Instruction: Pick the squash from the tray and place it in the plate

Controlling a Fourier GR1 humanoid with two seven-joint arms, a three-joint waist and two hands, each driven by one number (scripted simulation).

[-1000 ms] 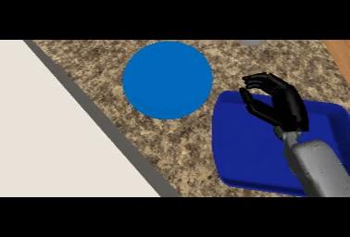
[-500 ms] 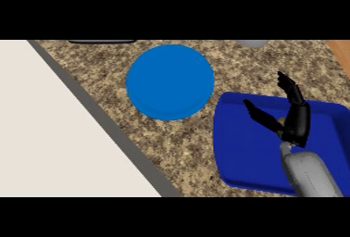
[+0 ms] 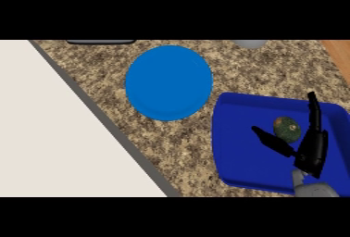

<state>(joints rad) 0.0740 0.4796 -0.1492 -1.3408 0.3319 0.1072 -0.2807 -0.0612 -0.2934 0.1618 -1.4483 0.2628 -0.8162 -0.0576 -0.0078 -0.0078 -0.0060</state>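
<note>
The squash (image 3: 287, 128) is lying in the blue tray (image 3: 239, 162), not yet lifted. The right hand (image 3: 309, 150) is being held over the tray with thumb and fingers spread wide apart, the squash sitting in the gap between them, seemingly so it can be enclosed. The blue plate (image 3: 169, 82) is waiting on the counter (image 3: 103, 78), left of the tray.

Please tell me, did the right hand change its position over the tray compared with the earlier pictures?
Yes. The right hand has drawn back toward the near edge of the tray and opened its fingers, uncovering the squash, which lies on the tray.
</note>
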